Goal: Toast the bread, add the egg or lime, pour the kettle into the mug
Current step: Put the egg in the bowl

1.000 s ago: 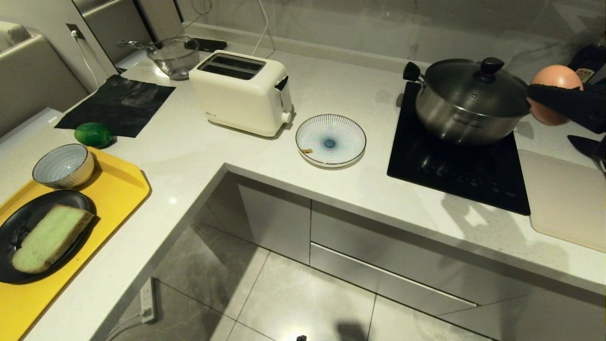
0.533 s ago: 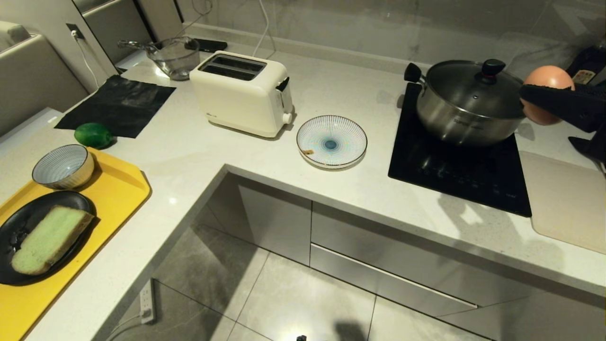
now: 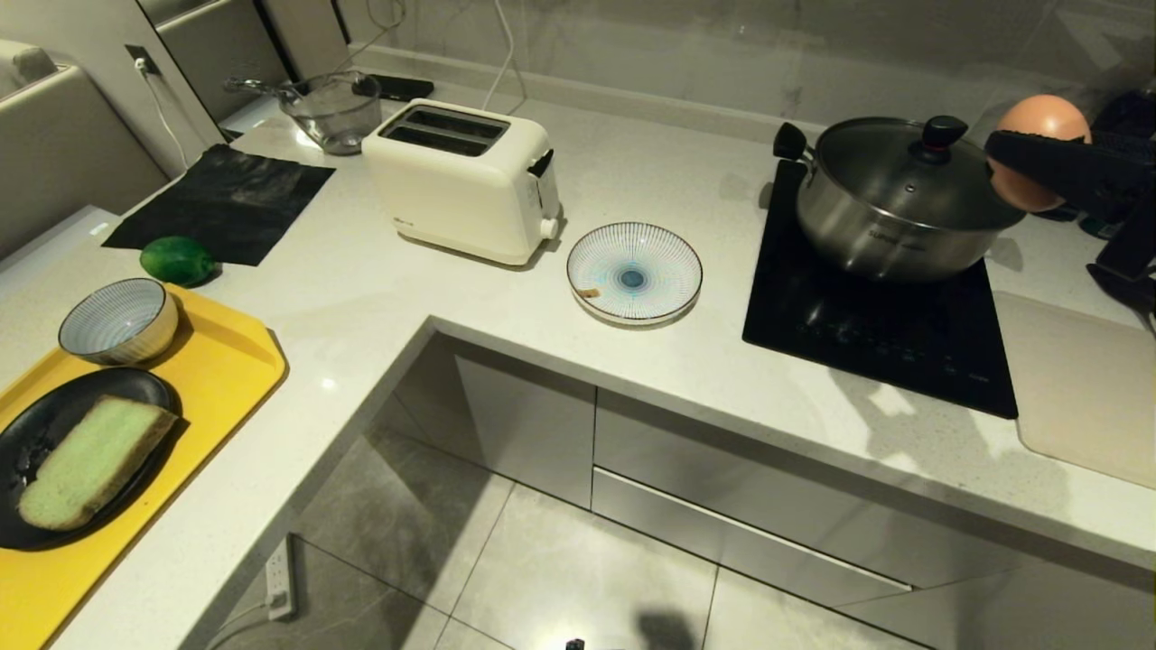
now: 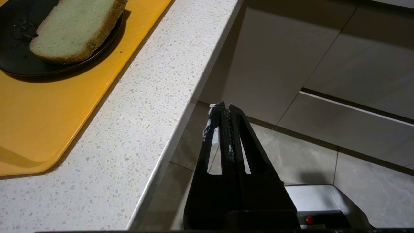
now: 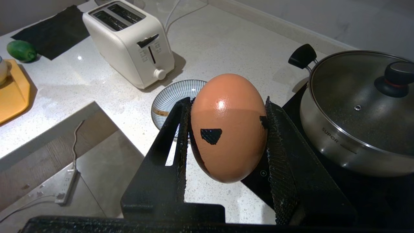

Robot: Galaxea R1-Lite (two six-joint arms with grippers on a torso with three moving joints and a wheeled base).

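My right gripper [image 3: 1011, 153] is shut on the egg [image 3: 1039, 144], pinkish-brown with a black mark, and holds it in the air beside the pot at the far right. In the right wrist view the egg [image 5: 228, 129] stands upright between both fingers of that gripper [image 5: 226, 100]. The bread [image 3: 90, 460], a green-faced slice, lies on a black plate [image 3: 36, 433] at the left. The lime [image 3: 178, 260] sits on the counter behind the tray. My left gripper [image 4: 224, 106] is shut and empty, hanging off the counter edge over the floor. The kettle and the mug are out of view.
A white toaster [image 3: 461, 176] stands at the back, with a striped plate [image 3: 634, 271] to its right. A lidded steel pot [image 3: 903, 194] sits on a black hob [image 3: 867, 334]. A yellow tray [image 3: 226, 361] carries a small striped bowl [image 3: 117, 318]. A beige board [image 3: 1075, 379] lies at the right edge.
My right gripper has carried the egg a little upward and to the left in the head view, nearer the pot's lid. The left arm has not moved.
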